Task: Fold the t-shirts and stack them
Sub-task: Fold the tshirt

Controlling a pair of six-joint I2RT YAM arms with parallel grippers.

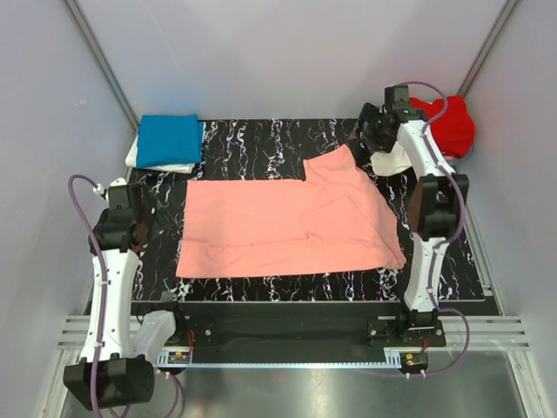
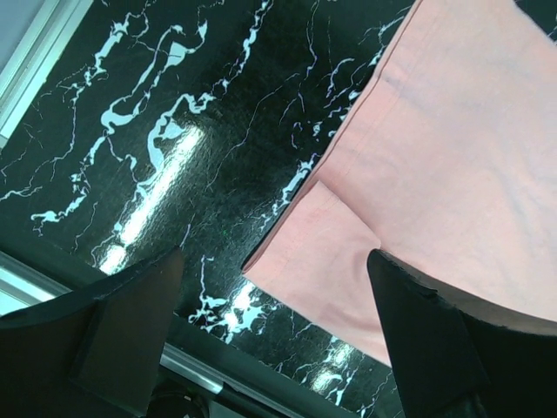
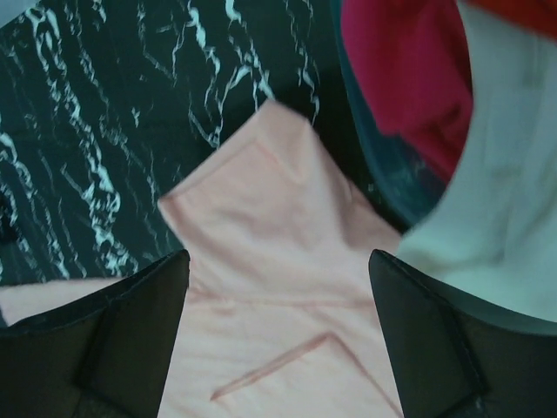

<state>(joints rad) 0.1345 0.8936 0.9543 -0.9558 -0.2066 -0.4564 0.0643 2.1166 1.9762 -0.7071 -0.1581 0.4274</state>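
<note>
A salmon-pink t-shirt (image 1: 287, 226) lies spread flat on the black marbled table (image 1: 252, 139), folded partway, with one sleeve pointing to the far right. My left gripper (image 1: 146, 212) hovers open by the shirt's left edge. In the left wrist view the shirt's corner (image 2: 331, 252) lies between the fingers (image 2: 130, 331), untouched. My right gripper (image 1: 370, 132) hangs open above the sleeve (image 3: 270, 252), holding nothing. A folded blue t-shirt (image 1: 170, 139) rests on a white one (image 1: 132, 158) at the far left.
A red t-shirt (image 1: 452, 126) and a white one (image 1: 393, 164) are heaped at the far right, by the right arm. The right wrist view shows magenta cloth (image 3: 409, 70) and white cloth (image 3: 505, 174) next to the sleeve. Grey walls enclose the table.
</note>
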